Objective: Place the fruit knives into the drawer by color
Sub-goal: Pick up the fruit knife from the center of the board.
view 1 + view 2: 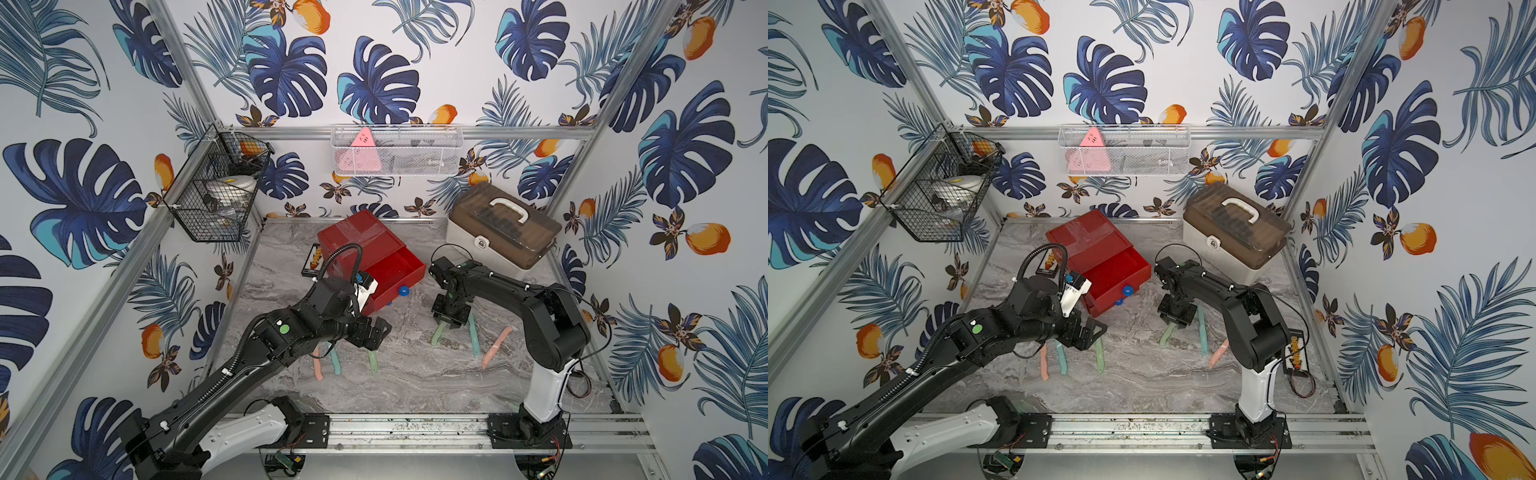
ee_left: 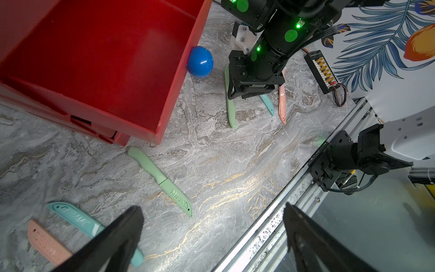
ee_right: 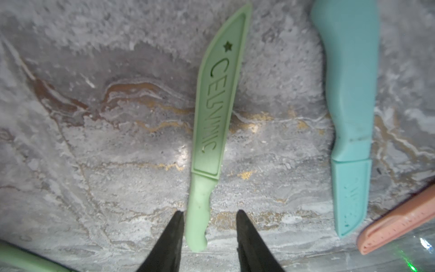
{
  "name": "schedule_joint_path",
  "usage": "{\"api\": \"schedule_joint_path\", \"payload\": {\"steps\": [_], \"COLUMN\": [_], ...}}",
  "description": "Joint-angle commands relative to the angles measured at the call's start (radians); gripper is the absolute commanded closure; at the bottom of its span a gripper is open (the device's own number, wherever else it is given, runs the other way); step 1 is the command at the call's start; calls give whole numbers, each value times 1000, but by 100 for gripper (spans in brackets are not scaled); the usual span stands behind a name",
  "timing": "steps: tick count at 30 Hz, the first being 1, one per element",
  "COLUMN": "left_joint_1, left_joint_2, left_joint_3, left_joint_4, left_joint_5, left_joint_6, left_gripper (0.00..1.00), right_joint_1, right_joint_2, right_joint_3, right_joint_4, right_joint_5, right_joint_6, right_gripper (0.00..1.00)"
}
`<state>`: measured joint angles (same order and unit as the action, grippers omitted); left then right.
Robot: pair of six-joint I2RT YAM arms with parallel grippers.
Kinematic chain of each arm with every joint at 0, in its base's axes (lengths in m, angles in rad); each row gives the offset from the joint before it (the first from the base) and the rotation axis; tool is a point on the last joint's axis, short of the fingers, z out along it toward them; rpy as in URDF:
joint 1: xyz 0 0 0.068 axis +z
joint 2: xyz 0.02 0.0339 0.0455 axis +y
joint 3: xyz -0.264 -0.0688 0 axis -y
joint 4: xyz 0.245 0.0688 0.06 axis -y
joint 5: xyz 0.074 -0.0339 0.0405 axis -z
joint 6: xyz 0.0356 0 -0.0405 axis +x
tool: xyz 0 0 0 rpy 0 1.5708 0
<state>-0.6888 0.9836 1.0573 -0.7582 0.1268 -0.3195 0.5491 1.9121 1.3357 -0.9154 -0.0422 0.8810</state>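
- Left gripper (image 1: 376, 332): jaws spread wide, grasping nothing, above the table's (image 1: 415, 386) left half.
- Left pink knife (image 1: 319, 372), left teal knife (image 1: 336, 365), left green knife (image 1: 372, 363): flat, side by side; upper ends hidden under the arm in both top views.
- Drawer chest (image 1: 357, 235): red, near the back edge; top drawer (image 1: 395, 266) pulled out, blue knob (image 1: 404, 291).
- Right gripper (image 3: 210, 212): jaws part-open, straddling the handle of the right green knife (image 3: 216, 113), unclamped; its blade is hidden in both top views.
- Right teal knife (image 3: 350, 131), then right pink knife (image 3: 397, 223), cut off by the wrist view.
- Beige case (image 1: 505, 232): back right corner.
- Table: grey marble, gold veins.
- Walls: leaf-and-fruit wallpaper.
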Motion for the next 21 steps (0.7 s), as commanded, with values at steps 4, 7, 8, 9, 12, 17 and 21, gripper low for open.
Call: {"api": "schedule_joint_path", "payload": {"steps": [4,7,8,9,12,17,21], "left_joint_1": [-1,0,-1,0,0,-1,0], "left_joint_2": [-20,-25,-27,-29,-36,-48,-54], "left_joint_3": [-7,-6,-6,-7,-12,-17,-19], "left_joint_4": [-21,-29,-31,-31,-32,-36,-41], "left_joint_5": [-15,-19,-20,-21,-23,-24,-27], "left_joint_6": [-3,0,0,0,-1,-3,-4], "left_gripper": [1,1,1,1,1,1,1], "right_joint_1": [20,53,56,56,54,47,31], "right_joint_2": [49,70,75,79,80,80,73], "right_joint_3": [15,15,10,3,-18,-46,-72], "right_joint_4": [-2,-5,-5,-1,7,14,24], "right_joint_5": [7,9,11,10,13,20,17], "right_joint_6": [45,57,60,62,62,55,46], "right_gripper": [63,67,68,69,75,82,88]}}
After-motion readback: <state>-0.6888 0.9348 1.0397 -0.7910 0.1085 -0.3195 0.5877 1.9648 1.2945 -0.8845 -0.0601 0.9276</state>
